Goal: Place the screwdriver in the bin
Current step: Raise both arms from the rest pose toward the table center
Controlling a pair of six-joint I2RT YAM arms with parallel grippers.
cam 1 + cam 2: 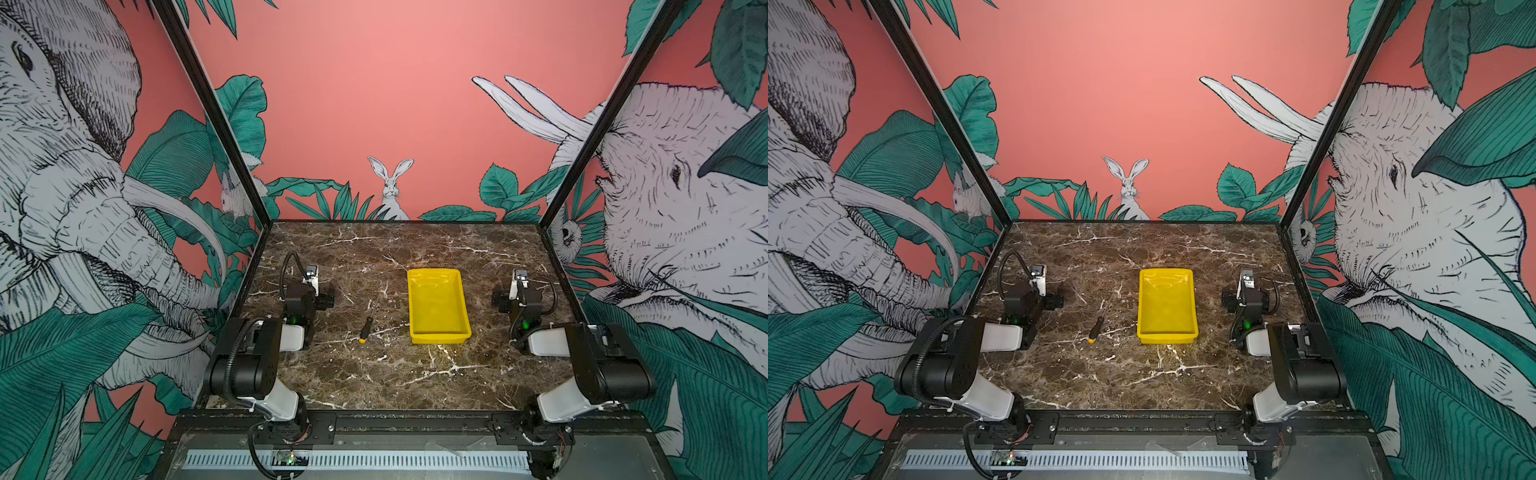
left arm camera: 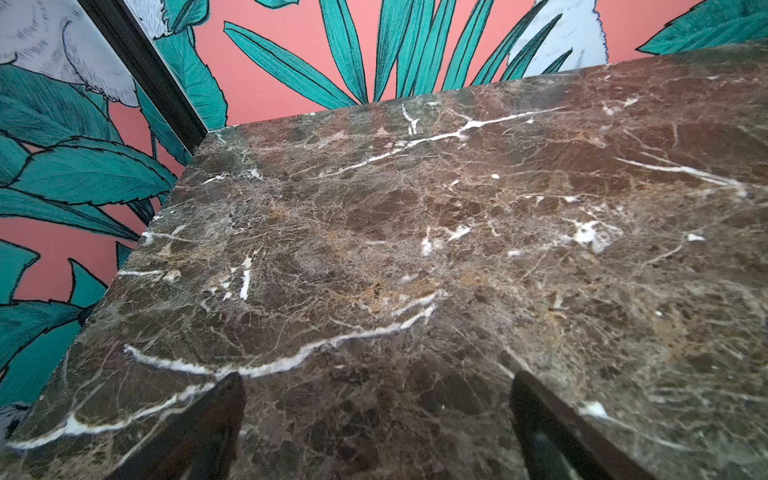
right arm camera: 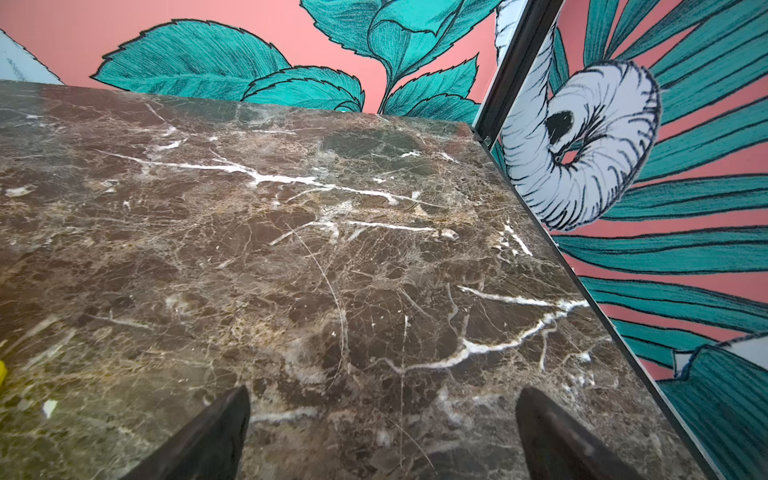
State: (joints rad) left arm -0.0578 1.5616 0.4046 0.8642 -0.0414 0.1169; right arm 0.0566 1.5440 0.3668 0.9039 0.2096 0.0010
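Both my arms are parked at the worktop point(image 1: 374, 374) sides. Left jaws stand wide, nothing betw. them, per left wrist view. Right jaws also wide and empty in right wrist view.

Screwdriver point(image 1: 366, 328) lies flat on the worktop betw. my left arm and the bin point(image 1: 440, 337), near the bin's left side but apart from it. Yellow cap is toward the near edge, shaft points away and is hard to see against the dark marble. Both top views show it point(image 1: 1096, 328); neither wrist view does. Bin point(image 1: 1167, 337) looks empty.

My guess on handling: light, stiff, not fragile. Round handle prob. rolls if nudged, and the thin shaft is low and slick, so a poor place to grab. Best hold is mid-handle, jaws across its width, coming straight down. Left arm is nearer. The bin is shallow and open, so an easy drop.
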